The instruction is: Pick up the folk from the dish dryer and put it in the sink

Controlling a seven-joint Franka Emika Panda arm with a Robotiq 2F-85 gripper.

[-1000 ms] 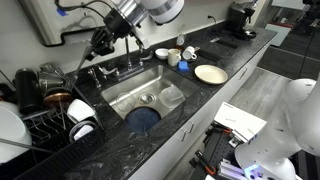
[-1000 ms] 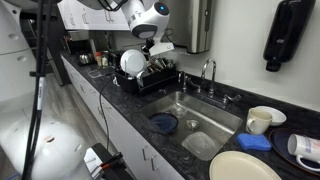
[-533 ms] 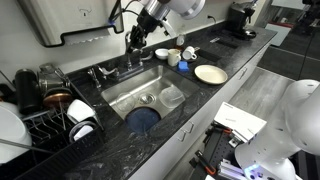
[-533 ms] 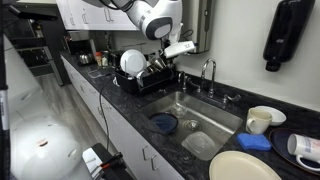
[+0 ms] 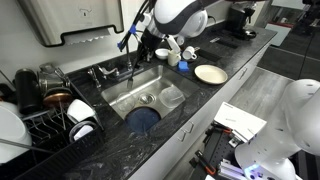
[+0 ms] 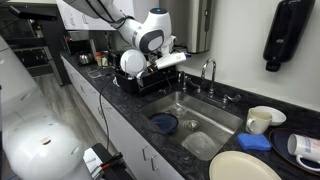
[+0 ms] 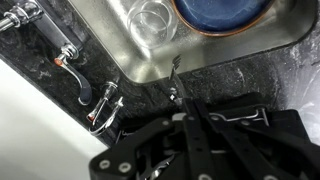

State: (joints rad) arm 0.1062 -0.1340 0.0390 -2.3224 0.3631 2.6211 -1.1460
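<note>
The gripper (image 7: 186, 116) is clenched on the fork (image 7: 175, 82), which sticks out past the fingertips as a thin metal sliver. The rack (image 6: 148, 80) lies right under the gripper. The pick therefore looks done, and the step in hand is the carry to the sink (image 7: 140, 55). In an exterior view the gripper (image 5: 138, 48) hangs high over the dish rack, beside the sink.

In the wrist view the fork's tip sits just over the basin's near rim, with dark counter (image 7: 260, 75) under the fingers. The taps (image 7: 103, 102) stand close beside the gripper.

To do this well, I judge the gripper should go further forward until the whole fork is over steel, keeping wide of the taps. It should then come down low before letting go, because a release from this height could bounce the fork back onto the counter.

Ahead of the fingertips lie a clear container (image 7: 150, 15) and a blue plate (image 7: 220, 10). The bare steel between the rim and the container looks the safest place to land the fork.
</note>
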